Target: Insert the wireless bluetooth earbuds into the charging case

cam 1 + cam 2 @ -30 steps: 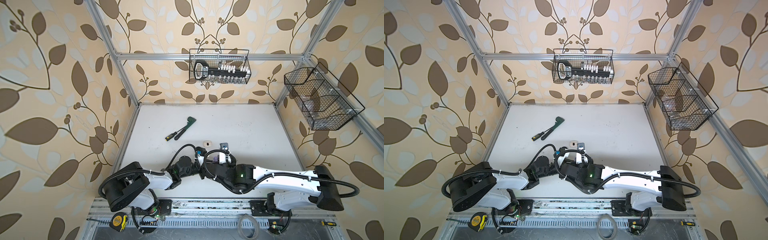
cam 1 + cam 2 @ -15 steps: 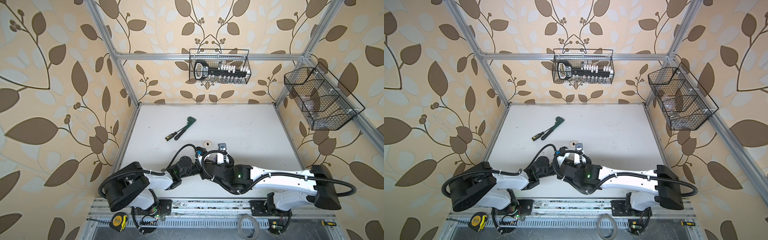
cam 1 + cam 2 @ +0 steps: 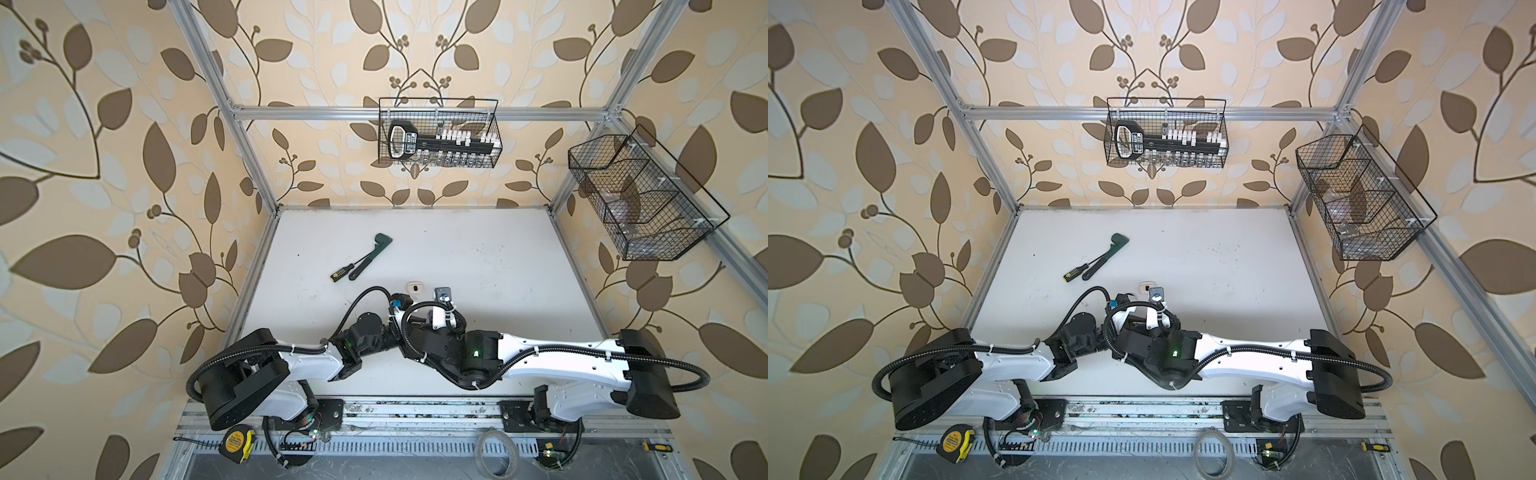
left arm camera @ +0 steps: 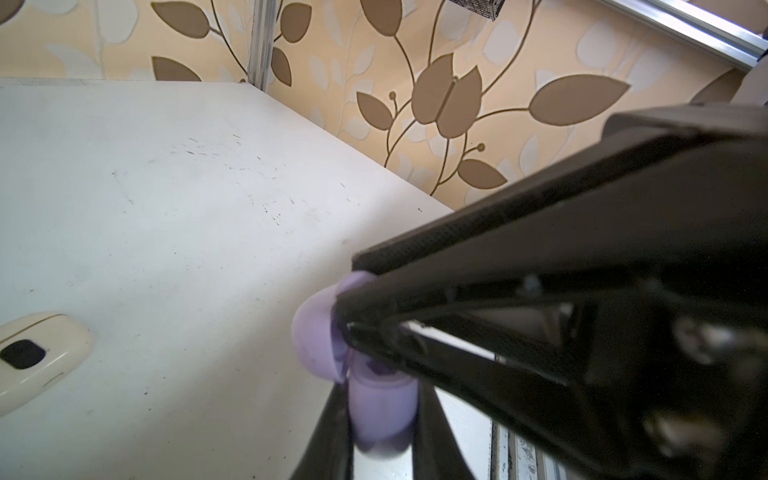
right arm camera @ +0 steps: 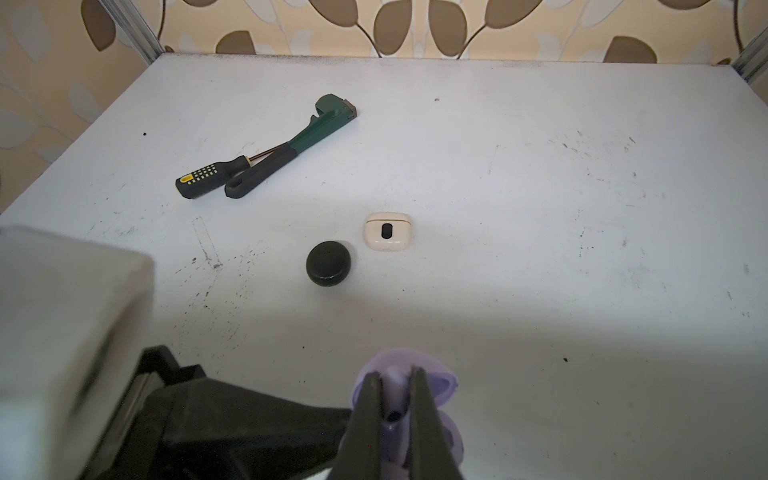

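We read this as a two-armed seating move. The left claw is clamped on the body of the lavender case, holding it well above the tabletop with its lid swung open, so the pockets face the other arm and the case cannot slide when pushed. The right claw comes down onto the open case with its fingers pinched almost together on a small lavender piece. We take this for a lavender earbud, though blur keeps us from being sure. It sits at the mouth of the case, and we cannot tell whether it is fully home.

Farther out on the tabletop lie a cream case and a black round case, both closed and close together. A wrench and a screwdriver lie side by side beyond them, well apart from the work. Nothing blocks the insertion, but the two claws crowd each other tightly. We see no other earbuds.
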Robot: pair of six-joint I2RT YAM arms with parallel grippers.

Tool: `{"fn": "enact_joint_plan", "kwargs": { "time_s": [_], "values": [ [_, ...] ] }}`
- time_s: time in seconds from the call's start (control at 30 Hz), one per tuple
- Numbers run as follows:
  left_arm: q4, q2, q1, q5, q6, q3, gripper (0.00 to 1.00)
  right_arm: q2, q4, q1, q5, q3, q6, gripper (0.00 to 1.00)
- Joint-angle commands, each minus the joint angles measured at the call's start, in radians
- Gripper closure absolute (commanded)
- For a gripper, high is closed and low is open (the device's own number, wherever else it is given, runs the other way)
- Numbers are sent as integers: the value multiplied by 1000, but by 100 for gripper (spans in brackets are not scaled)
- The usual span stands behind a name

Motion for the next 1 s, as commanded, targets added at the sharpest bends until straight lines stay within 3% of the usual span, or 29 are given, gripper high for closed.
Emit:
{"fn": "enact_joint_plan", "kwargs": {
  "time_s": [0.0,0.97],
  "values": [
    [48,-40,-9,-17,-9,37,100,-3,-7,8,12,-11,23,92],
    [-46,-150,-10,-83,70,45,100,-13,-2,60,-17,-12,47,90]
  ]
}}
